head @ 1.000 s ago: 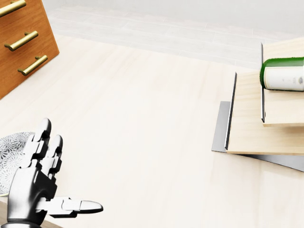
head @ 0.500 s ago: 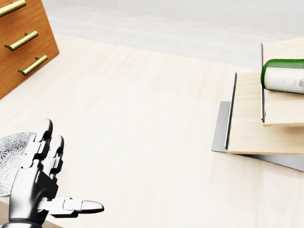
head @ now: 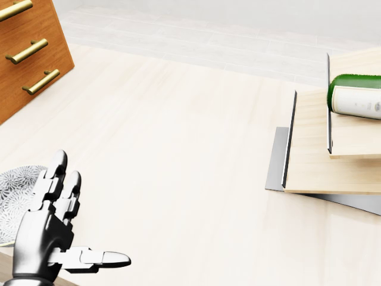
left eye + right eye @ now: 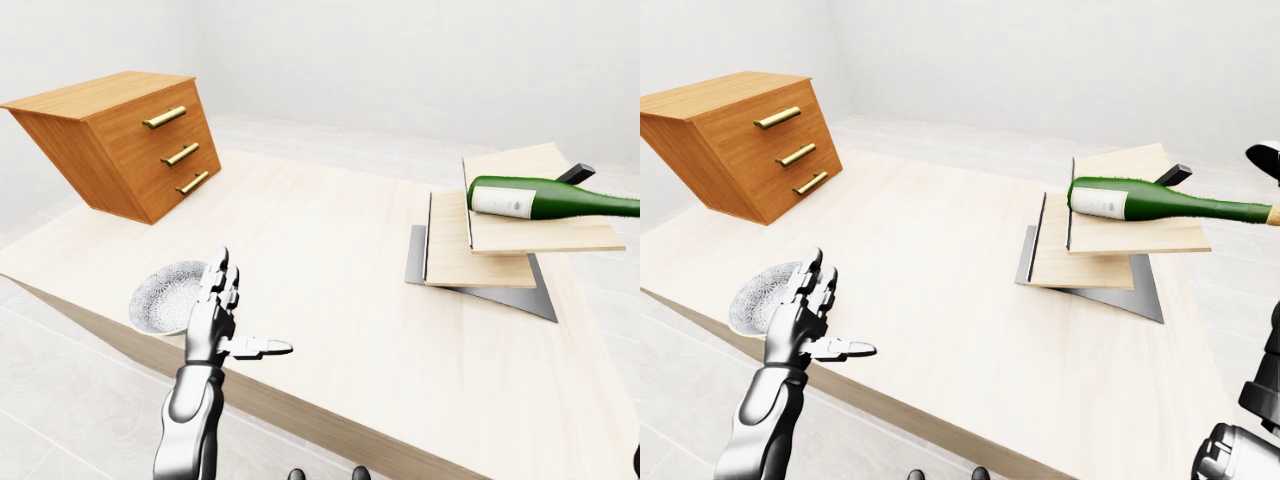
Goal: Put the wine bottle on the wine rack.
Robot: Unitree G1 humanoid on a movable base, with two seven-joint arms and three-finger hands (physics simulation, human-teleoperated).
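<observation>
The green wine bottle [image 4: 1160, 202] with a white label lies on its side across the upper wooden shelf of the wine rack [image 4: 1085, 268], neck pointing to the right of the right-eye view. A tip of my right hand [image 4: 1267, 158] shows at that view's right edge, just above the bottle's neck. Its fingers are cut off, so its hold cannot be judged. My left hand [image 4: 238, 318] hovers over the table's near-left edge, open with fingers up and thumb out, far from the rack.
A tilted wooden drawer chest [image 4: 125, 140] with brass handles stands at the table's upper left. A patterned bowl [image 4: 165, 295] sits beside my left hand near the table edge [image 4: 300, 410]. My right forearm [image 4: 1240, 450] rises at the lower right.
In the head view the bottle has slid slightly to the right and tilted a little on the shelf. My left hand has sunk a touch.
</observation>
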